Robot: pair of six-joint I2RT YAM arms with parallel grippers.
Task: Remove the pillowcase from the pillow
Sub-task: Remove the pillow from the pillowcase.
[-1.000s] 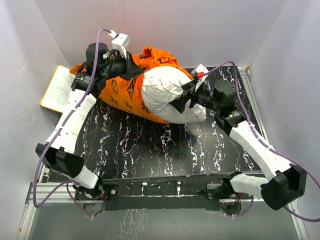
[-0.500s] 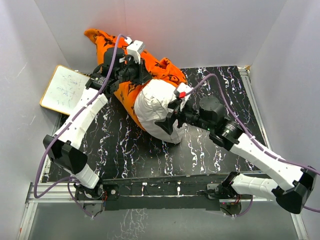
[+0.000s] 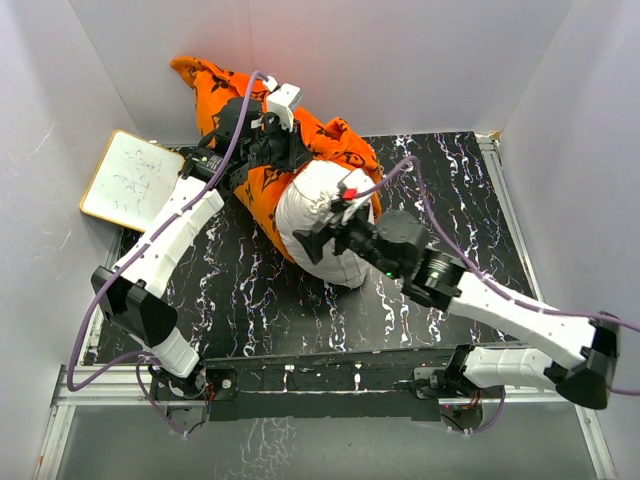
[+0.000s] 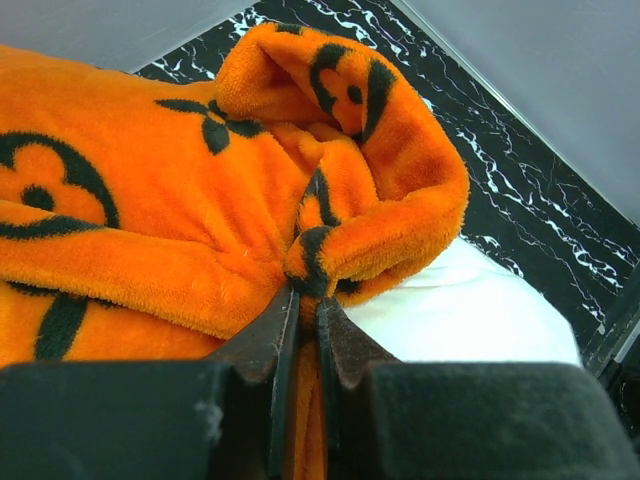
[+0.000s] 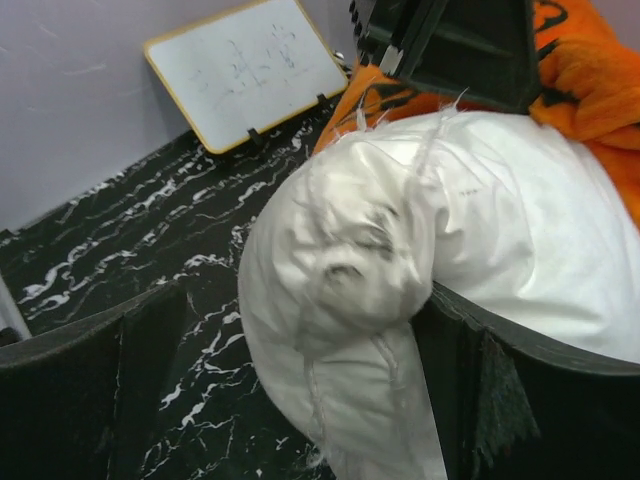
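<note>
Mid-peel here, I'd say. The left hand is pinching a fold of the bright orange plush pillowcase with the dark brown flower prints. Its fingers are pressed together on the fabric, and it's holding that bunch up near the back wall. The big plump white pillow is poking out of the cover's open end. It's lying on the black white-veined counter toward the back left, with its far part inside the orange. The right hand is standing wide apart around the bare end of the pillow, gripping nothing as far as I can tell.

My guess is the right hand is going to need to close on that white end and pin it or tug it frontward. Meanwhile the left would be hauling the cover the other way. Plush is probably clinging, so one pull may not do it.

The overhead view is giving the whole layout: how much orange is covering the pillow, plus the small white wood-framed board at the left edge. The left wrist camera is showing the actual pinch, which the overhead is hiding behind the arm. The right wrist camera is showing the crumpled pillow corner between the open fingers.
</note>
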